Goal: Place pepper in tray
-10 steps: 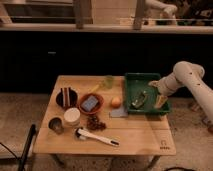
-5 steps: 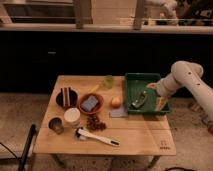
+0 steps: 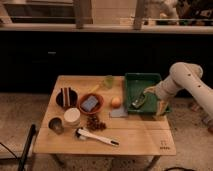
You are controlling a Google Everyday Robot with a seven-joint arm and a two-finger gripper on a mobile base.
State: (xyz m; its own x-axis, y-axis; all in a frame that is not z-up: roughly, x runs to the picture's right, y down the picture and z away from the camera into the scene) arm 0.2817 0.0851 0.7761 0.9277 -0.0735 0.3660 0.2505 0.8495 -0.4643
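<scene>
Pincer (image 3: 141,98): I have it high over the tray (image 3: 131,80), near the front-right corner; apart or together, I cannot tell. Pepper: distinguishable, I judge it on the tray floor, left of the pincer tip. Tray floor lies directly beneath.

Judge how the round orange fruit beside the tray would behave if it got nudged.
The orange fruit looks round, so it would probably roll across the table. The tray rim beside it might stop it. It seems firm, not fragile. The tool is over the tray, apart from it.
</scene>
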